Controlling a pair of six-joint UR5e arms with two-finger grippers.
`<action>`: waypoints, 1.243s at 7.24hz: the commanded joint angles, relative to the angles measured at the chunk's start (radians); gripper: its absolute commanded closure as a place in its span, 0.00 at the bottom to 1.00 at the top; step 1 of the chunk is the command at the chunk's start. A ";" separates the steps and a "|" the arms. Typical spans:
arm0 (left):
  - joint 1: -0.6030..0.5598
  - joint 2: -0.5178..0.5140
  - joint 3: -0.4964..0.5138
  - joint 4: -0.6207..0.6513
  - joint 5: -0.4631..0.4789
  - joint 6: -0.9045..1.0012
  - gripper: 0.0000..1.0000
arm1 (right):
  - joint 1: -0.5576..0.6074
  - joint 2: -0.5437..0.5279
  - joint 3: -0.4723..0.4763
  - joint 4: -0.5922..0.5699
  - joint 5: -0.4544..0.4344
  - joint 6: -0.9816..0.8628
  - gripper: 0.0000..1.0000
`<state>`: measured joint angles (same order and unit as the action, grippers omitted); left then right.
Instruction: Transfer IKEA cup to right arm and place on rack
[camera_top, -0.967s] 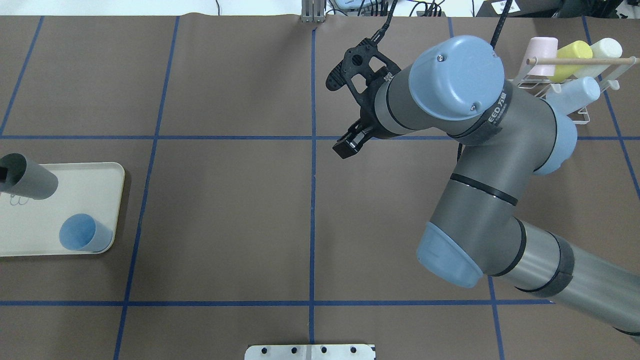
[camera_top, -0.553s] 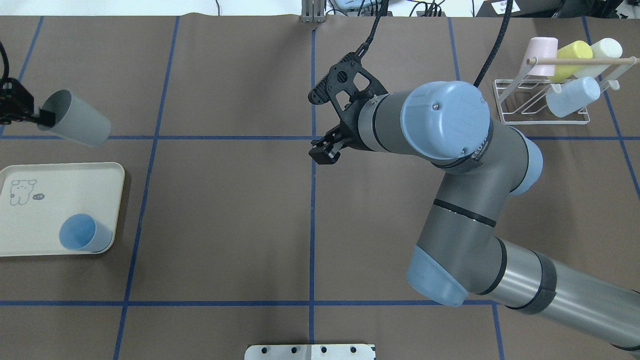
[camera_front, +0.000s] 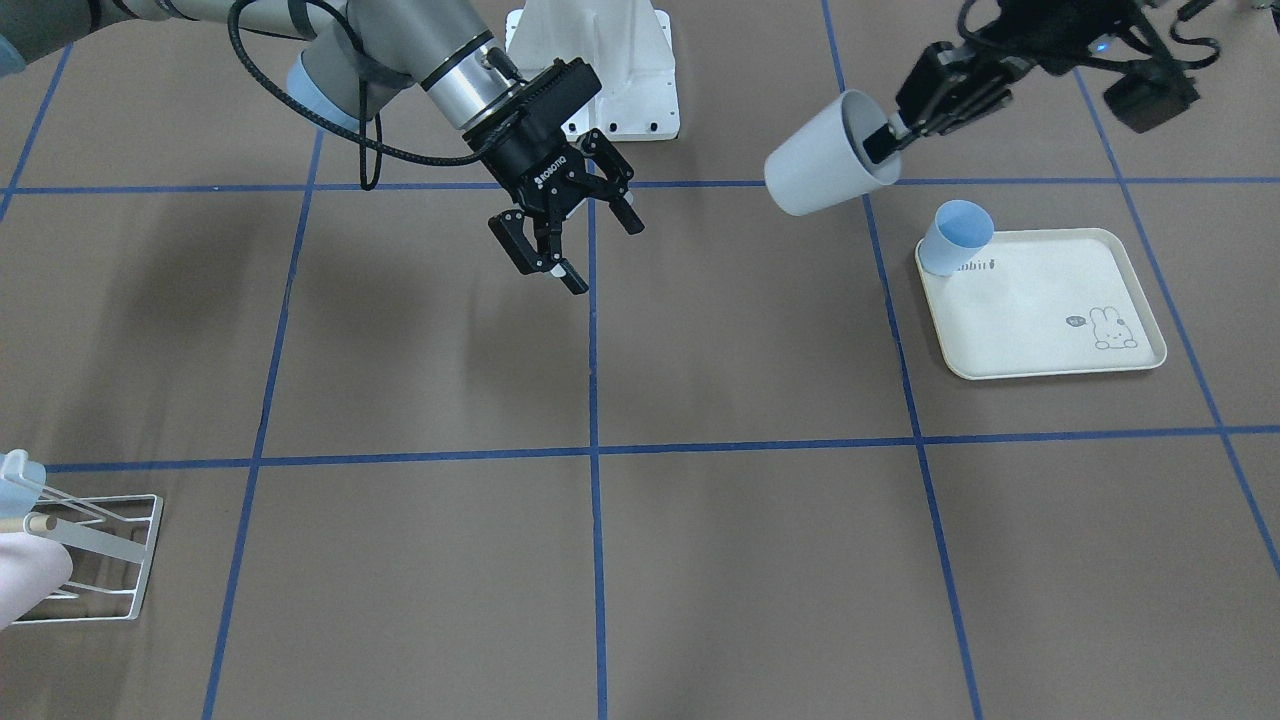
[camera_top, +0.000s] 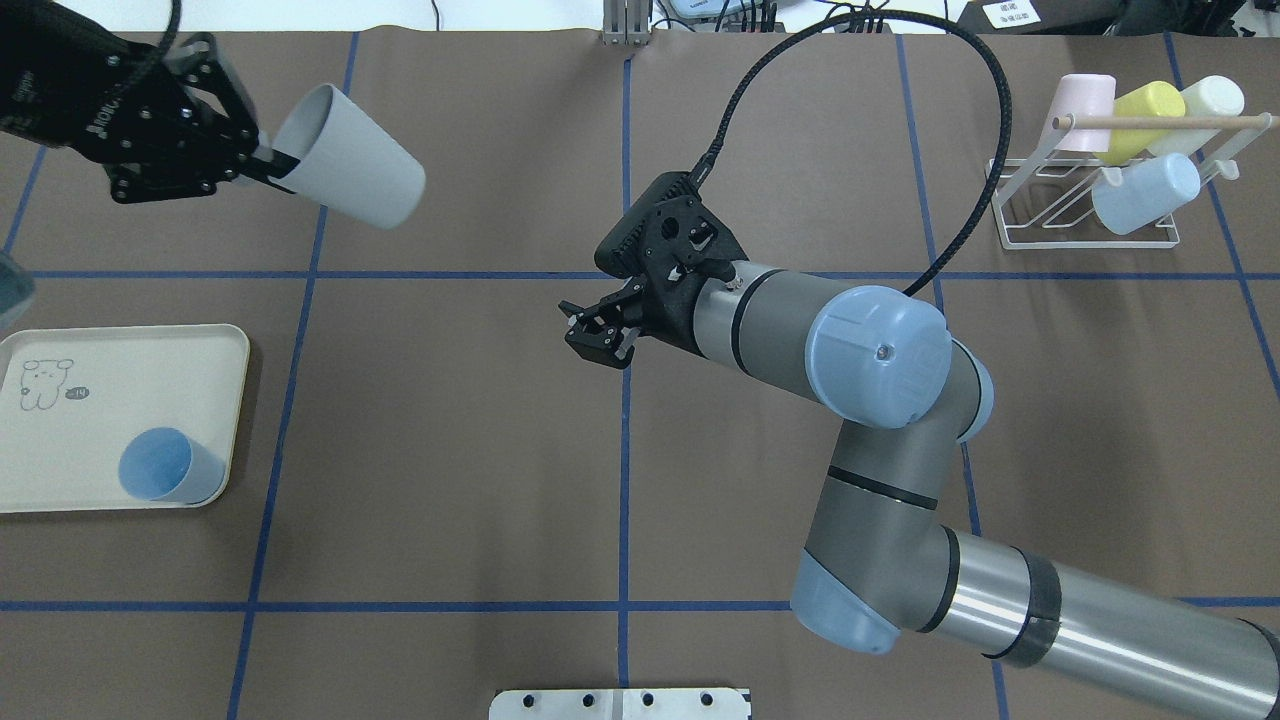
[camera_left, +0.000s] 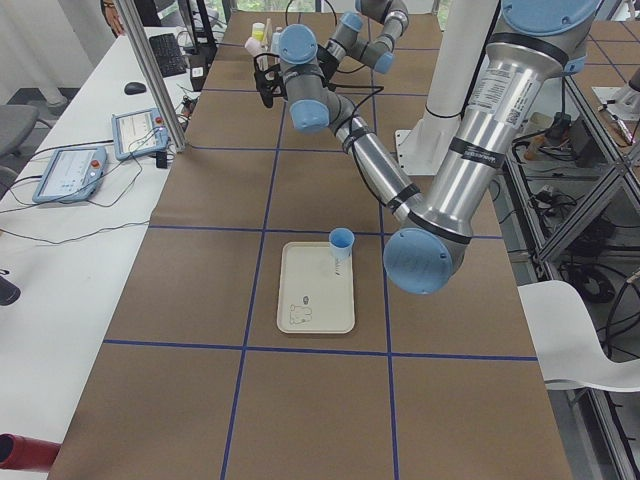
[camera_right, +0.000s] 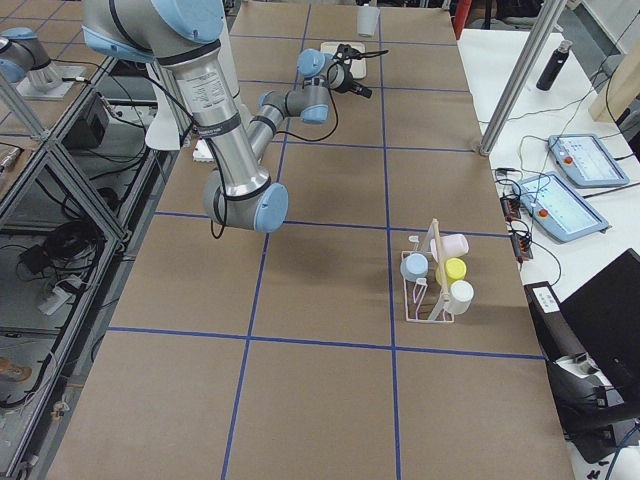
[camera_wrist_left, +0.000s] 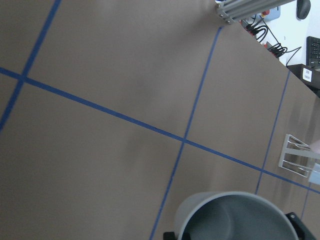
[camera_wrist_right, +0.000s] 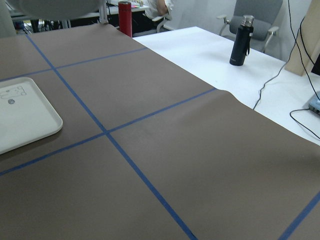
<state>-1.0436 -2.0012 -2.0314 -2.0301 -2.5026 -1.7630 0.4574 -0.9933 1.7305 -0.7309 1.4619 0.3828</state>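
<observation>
While the left gripper (camera_top: 272, 166) pinches the grey IKEA cup (camera_top: 355, 188) by its rim wall, tilted in the air over the table's left side, the right gripper (camera_top: 597, 338) hangs at centre with jaws spread, well apart from it. Such a one-wall pinch (one finger inside) could let the cup pivot during handover. The rack (camera_top: 1085, 244) stands far right. ROBOTIQ marks the right gripper; the tray (camera_front: 1040, 300) reads "abbit".

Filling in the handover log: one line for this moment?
stage: before handover | left jaws: shut on grey cup rim, cup off table, tilted | right jaws: open, empty, mid-table | rack: grey cup not yet on it
</observation>
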 joint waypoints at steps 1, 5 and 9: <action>0.130 -0.065 0.002 0.002 0.109 -0.081 1.00 | -0.016 0.008 -0.051 0.151 -0.024 -0.062 0.01; 0.163 -0.088 0.011 0.005 0.139 -0.099 1.00 | -0.029 0.013 -0.023 0.189 -0.023 -0.091 0.01; 0.165 -0.099 0.043 0.005 0.140 -0.087 1.00 | -0.045 0.002 -0.026 0.300 -0.023 -0.148 0.01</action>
<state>-0.8794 -2.0946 -2.0019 -2.0249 -2.3624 -1.8538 0.4139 -0.9901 1.7019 -0.4388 1.4389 0.2395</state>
